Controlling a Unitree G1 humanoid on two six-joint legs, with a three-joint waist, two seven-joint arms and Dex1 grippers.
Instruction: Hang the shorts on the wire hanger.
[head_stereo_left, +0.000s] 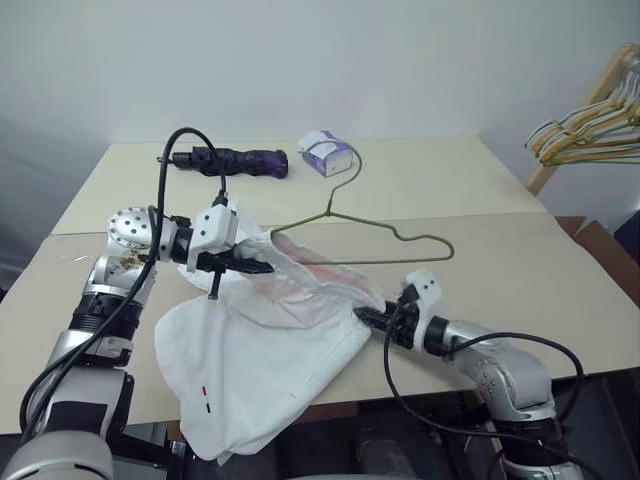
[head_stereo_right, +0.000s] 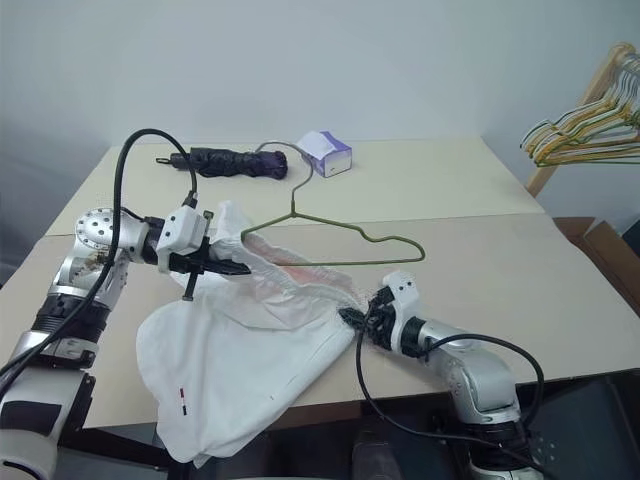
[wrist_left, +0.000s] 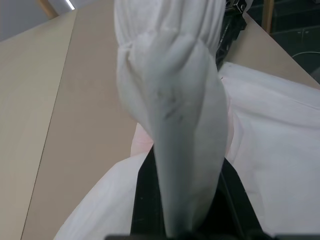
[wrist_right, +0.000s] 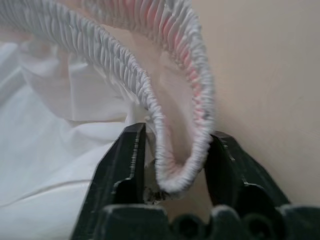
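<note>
A: What do we have on the table (head_stereo_left: 520, 270)?

B: We see the shorts (head_stereo_left: 265, 375), soft white cloth with faint pink smudges. They lie crumpled at the near edge, the hem drooping over it. Small dark and red dash marks sit near that hem.

A: And the waistband?

B: It is gathered elastic, tightly ribbed. In the right wrist view it loops between the two black fingers (wrist_right: 122, 170), pink showing on its inner side.

A: So how do we read the grippers?

B: The left gripper (head_stereo_left: 262, 267) is clamped on a bunched fold of the shorts, lifted at their left. The right gripper (head_stereo_left: 366, 317) has the waistband loop between its fingers at the shorts' right end, but we cannot tell whether they press it.

A: Where is the wire hanger (head_stereo_left: 395, 238)?

B: Just beyond the shorts: thin olive-green wire, triangular, its curved hook pointing to the far side.

A: Anything legible?

B: No. The small white-and-purple box (head_stereo_left: 327, 153) at the far side has print we cannot read. A dark folded umbrella (head_stereo_left: 232, 160) lies to its left.
</note>
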